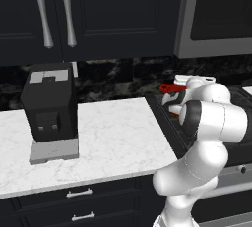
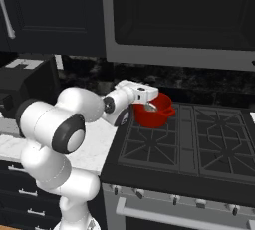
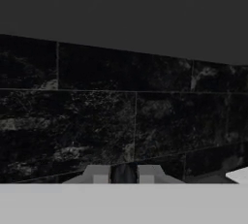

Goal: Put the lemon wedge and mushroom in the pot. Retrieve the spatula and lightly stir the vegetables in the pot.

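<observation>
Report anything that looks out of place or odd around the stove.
Nothing looks spilled, damaged or askew. The red pot sits upright at the stove's back left corner, with the hand at its rim, shut on a dark handle, seemingly the spatula's. The coffee machine stands square on the counter.

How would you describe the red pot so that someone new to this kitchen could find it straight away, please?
Start at the black gas stove to the right of the white marble counter. The pot stands on the stove's rear left burner, close to the dark backsplash, with the robot's gripper over its rim. It is the one bright-red thing there: squat, round, with a small side handle.
</observation>
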### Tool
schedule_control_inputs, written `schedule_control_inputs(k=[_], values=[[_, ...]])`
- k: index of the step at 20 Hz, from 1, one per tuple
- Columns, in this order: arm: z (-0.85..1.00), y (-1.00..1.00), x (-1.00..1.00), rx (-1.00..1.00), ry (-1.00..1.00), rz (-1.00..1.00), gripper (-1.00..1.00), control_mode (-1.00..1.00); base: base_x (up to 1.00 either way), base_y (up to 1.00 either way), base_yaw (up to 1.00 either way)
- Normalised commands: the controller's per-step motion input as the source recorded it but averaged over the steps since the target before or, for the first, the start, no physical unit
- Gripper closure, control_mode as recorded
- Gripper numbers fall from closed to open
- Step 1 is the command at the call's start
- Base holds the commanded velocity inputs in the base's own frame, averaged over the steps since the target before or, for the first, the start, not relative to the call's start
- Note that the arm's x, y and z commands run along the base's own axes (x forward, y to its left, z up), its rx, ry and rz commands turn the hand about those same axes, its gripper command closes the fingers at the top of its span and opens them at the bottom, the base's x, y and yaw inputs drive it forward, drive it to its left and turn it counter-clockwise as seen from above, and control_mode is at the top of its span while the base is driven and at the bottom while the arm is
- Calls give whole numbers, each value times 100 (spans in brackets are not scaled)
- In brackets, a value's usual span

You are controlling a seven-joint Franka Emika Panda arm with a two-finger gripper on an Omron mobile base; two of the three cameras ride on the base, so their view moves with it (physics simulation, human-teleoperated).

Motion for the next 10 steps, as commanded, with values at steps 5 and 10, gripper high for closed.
schedule_control_inputs(k=[5,10], values=[[-52,21,22,0,-3,10,100,-100,0,0,0],[-36,2,61,1,-9,9,100,-100,0,0,0]])
